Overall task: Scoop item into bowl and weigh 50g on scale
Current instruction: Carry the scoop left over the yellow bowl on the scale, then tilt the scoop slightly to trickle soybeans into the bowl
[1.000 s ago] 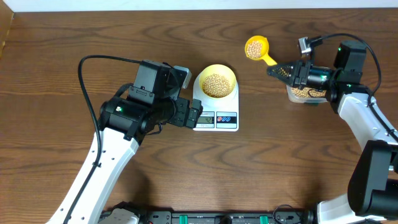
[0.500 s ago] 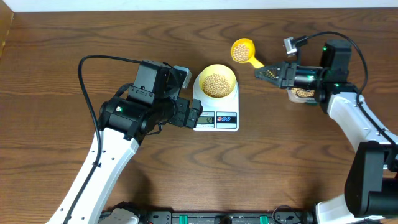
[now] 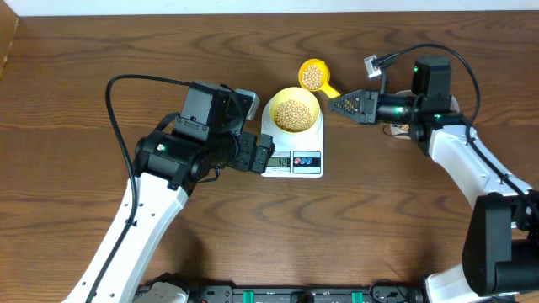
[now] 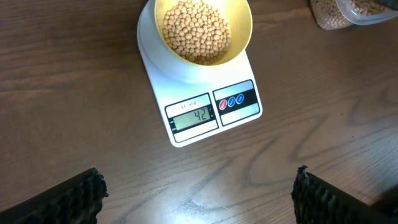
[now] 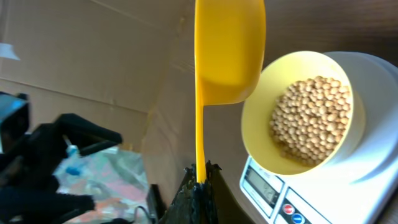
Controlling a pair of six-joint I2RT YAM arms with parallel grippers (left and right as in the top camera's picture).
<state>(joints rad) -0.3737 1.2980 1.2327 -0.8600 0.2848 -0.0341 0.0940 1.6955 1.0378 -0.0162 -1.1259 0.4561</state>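
While bowl (image 3: 312,98) holds beans (image 3: 292,114), right tool (image 3: 334,103) grips scoop (image 5: 230,56).

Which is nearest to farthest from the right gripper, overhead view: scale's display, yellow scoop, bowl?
From the right gripper:
1. The yellow scoop, handle clamped in its shut jaws.
2. The bowl, on the scale just beyond the fingertips.
3. The scale's display, at its front edge.
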